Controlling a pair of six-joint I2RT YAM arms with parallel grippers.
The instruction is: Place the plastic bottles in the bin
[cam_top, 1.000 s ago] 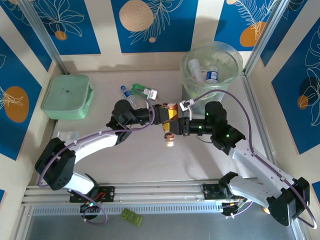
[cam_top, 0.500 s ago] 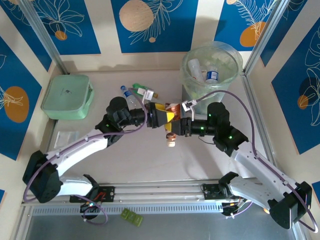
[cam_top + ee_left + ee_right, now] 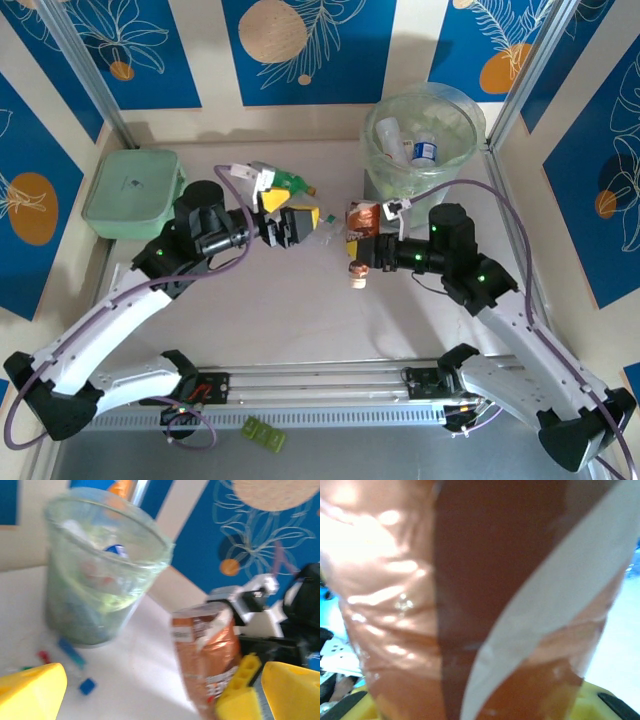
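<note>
The right tool (image 3: 358, 243) clamps the brown-labelled bottle (image 3: 361, 215) near the bin (image 3: 395, 188); the left tool (image 3: 290, 215) hangs just left of it, spread wide, holding nothing.

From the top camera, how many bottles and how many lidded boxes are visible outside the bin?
Brown-labelled bottle, held in the right gripper: 1
Green bottle: 1
Clear bottle: 1
Pale-green lidded box: 1
Total: 4
</note>
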